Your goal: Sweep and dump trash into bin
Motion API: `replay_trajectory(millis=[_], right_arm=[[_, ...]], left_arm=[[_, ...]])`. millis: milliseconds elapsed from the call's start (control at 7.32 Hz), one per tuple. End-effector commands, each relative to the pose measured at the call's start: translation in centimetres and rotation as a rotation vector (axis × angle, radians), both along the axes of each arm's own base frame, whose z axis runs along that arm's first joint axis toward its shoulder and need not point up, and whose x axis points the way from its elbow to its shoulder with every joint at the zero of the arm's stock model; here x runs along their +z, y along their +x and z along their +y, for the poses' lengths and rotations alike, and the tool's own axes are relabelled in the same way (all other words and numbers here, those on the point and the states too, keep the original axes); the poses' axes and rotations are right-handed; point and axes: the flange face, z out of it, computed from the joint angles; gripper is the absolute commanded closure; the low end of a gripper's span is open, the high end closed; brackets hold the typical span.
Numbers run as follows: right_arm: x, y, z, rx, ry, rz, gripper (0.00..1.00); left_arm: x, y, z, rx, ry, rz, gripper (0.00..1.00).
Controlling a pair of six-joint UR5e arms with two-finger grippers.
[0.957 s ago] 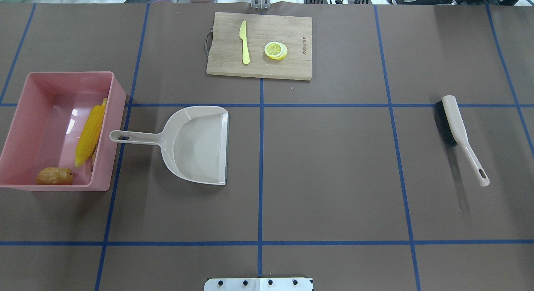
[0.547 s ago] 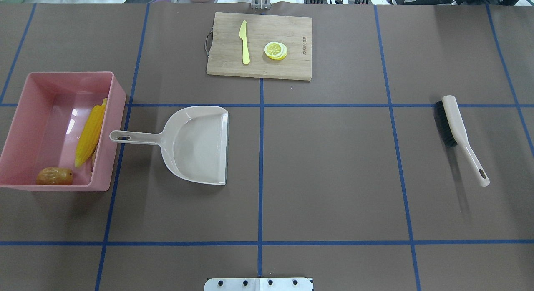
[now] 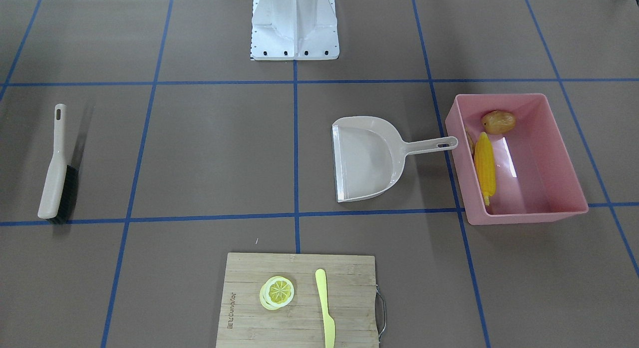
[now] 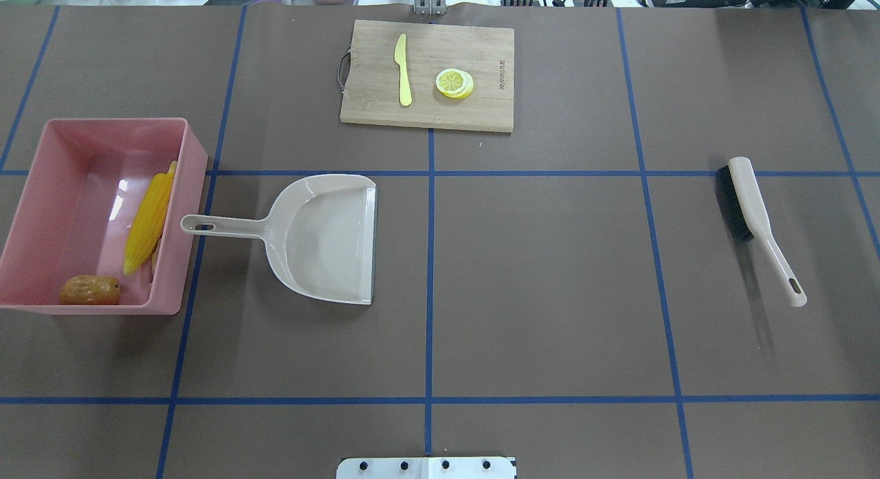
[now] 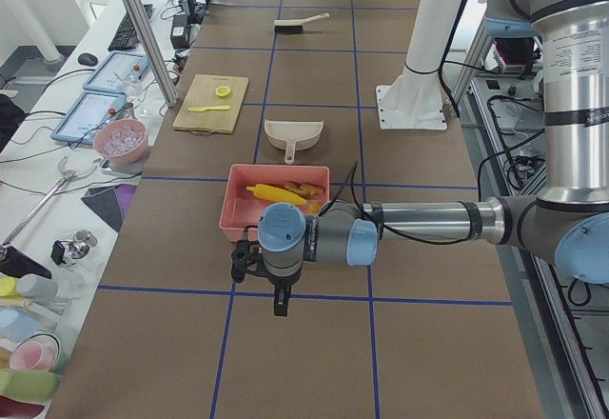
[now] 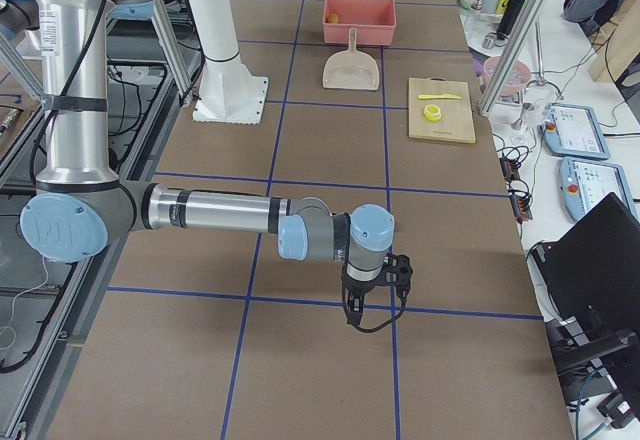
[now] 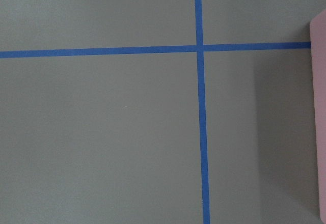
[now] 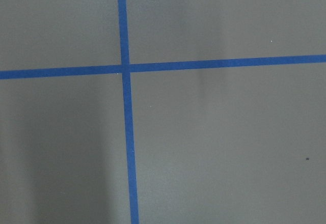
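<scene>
Trash [image 4: 148, 221]: 3 of 3 in the bin [image 4: 110, 122], table's left side. Dustpan [image 4: 323, 238] is empty and the brush [image 4: 753, 214] lies far right, so I'd call it done. No more sweeping; any retreat should lift the left gripper [image 5: 278, 303] straight up, as it hangs near the bin. Can't tell the opening on it or the right gripper [image 6: 372, 305]: only the side views show them. Overhead nearly hides the ginger [image 5: 304, 189]; the left view shows it.

A brown-covered table [image 4: 550, 293] gridded with blue tape lines [image 4: 430, 259] fills the bright, evenly lit room, and along one long edge runs a white side desk [image 5: 38, 157] cluttered with tablets [image 5: 119, 69], a keyboard [image 5: 125, 30] and a pink bowl [image 5: 121, 140], behind aluminium posts [image 5: 147, 38].
</scene>
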Motion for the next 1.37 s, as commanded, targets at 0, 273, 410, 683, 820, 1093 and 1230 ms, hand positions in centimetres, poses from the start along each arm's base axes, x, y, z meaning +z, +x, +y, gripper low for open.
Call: replay_trajectory(millis=[0,273,410,683,820,1093,1230], right_arm=[[0.14,0.02,0.04,0.0,-0.003,0.0,0.0],[0.29,0.02,0.07,0.0,-0.006,0.0,0.0],[0.29,0.02,0.07,0.0,-0.006,0.0,0.0],[0.44,0.02,0.09,0.0,-0.009,0.001,0.0],[0.52,0.02,0.11,0.0,-0.01,0.001,0.0],[0.44,0.02,0.03,0.0,-0.009,0.0,0.0],[0.81,0.02,0.17,0.0,-0.017,0.001,0.0]], left_arm=[[0.4,-0.01,0.11,0.0,-0.008,0.0,0.02],[0.28,-0.02,0.02,0.001,-0.004,-0.002,0.02],[0.44,0.04,0.03,0.002,-0.007,-0.003,0.02],[0.73,-0.03,0.02,0.003,-0.009,-0.003,0.02],[0.58,-0.03,0.0,0.004,-0.005,-0.004,0.02],[0.37,0.03,-0.12,0.006,0.0,-0.004,0.02],[0.29,-0.03,-0.12,0.005,0.002,-0.004,0.02]])
